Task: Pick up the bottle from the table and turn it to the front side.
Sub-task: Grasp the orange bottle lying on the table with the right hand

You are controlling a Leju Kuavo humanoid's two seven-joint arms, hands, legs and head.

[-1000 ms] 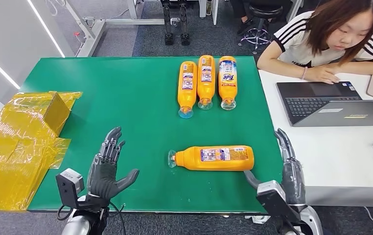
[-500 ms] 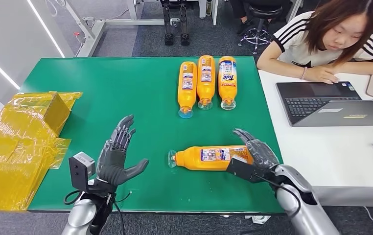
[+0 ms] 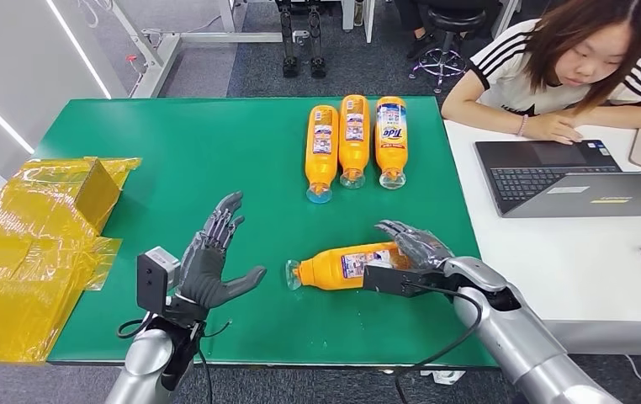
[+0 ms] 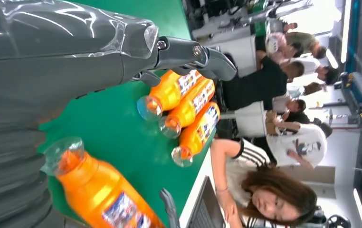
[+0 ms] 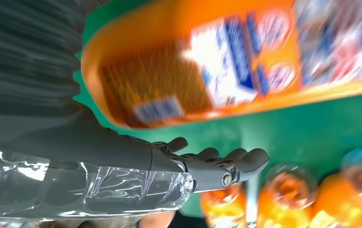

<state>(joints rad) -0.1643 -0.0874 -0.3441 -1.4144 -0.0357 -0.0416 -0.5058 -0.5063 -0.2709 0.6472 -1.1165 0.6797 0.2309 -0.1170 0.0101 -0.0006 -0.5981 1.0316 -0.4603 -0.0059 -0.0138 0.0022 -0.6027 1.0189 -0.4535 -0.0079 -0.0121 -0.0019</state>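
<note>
bottle: orange plastic detergent bottle with a clear cap (image 3: 346, 266) is lying on its side on the green table mat (image 3: 216, 160), near the front edge, cap pointing toward the robot's left, base end lifting slightly off the mat
label: white and blue printed panel is facing up and toward the camera; blurred in the right wrist view
right hand: right hand (image 3: 408, 251) is reaching over the base end of the bottle, fingers draped across the top, thumb at the near side; it is not gripping the bottle
left hand: left hand (image 3: 209, 263) is hovering above the mat, apart from the cap, fingers spread and pointing away from the robot, thumb out toward the bottle, holding nothing
others: three more orange bottles (image 3: 354, 139) are lying side by side at the far edge of the mat, caps toward the robot
left of mat: crumpled yellow plastic wrapping (image 3: 31, 244)
right: person (image 3: 565, 63) is sitting at a white desk (image 3: 590, 252) with an open grey laptop (image 3: 569, 177)
</note>
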